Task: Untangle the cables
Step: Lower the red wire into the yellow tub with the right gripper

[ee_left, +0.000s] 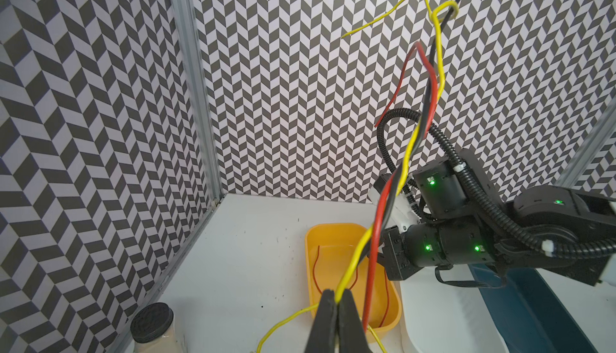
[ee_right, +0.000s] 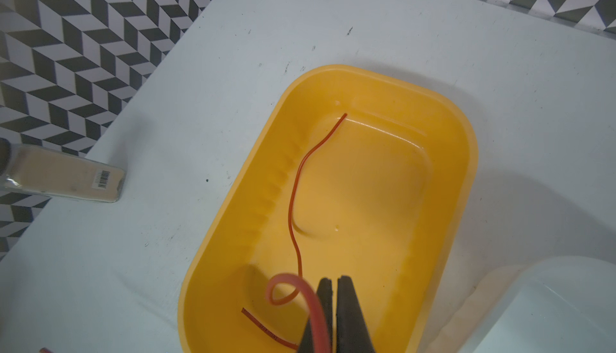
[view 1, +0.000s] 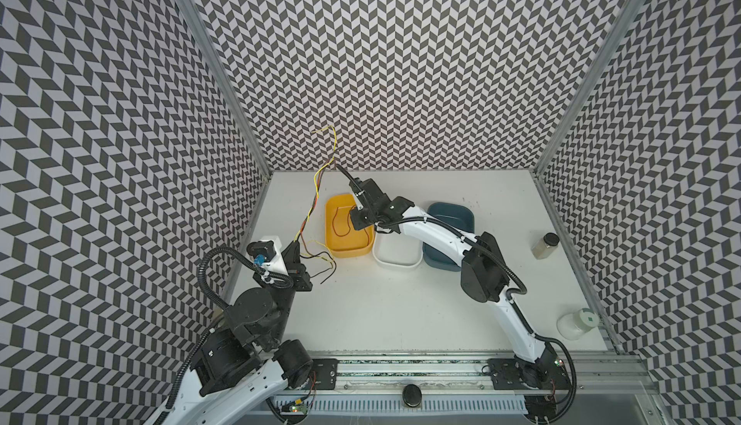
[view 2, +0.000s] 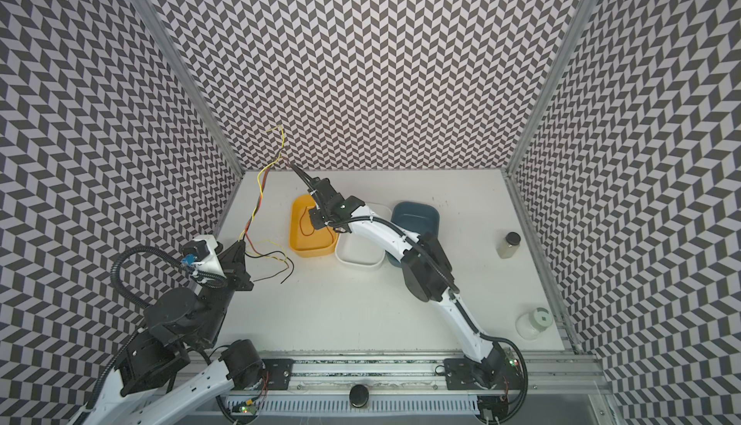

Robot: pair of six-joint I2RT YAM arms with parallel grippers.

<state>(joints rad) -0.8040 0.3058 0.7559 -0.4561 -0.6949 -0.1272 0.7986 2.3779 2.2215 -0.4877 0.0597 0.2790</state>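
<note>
at the front edge of the desk [view 1: 401, 314], near the right wall, stands a pale-lidded jar [view 1: 579, 324]; further back on that side is a black-lidded jar [view 1: 545, 244], both well apart from the work. another dark-lidded jar [ee_left: 151, 324] sits by the left wall. mid-desk, three tubs stand side by side: yellow tub [view 1: 347, 251], white tub [view 1: 395, 250], blue tub [view 1: 455, 212]. the right arm reaches over the white one and covers part of the blue. a loose red wire [ee_right: 291, 201] lies curled in the yellow tub. the left tool [ee_left: 337, 293], left of the yellow tub, is clamped on the yellow strand [ee_left: 350, 274] of the twisted cables [view 1: 310, 210], which run up from it to the right tool [view 1: 337, 167], raised above the yellow tub. that tool's jaws are pressed together; a red strand [ee_right: 311, 299] lies against one finger [ee_right: 326, 298], and i cannot tell whether any strand is pinched. past it the cable ends stand free before the back wall.
</note>
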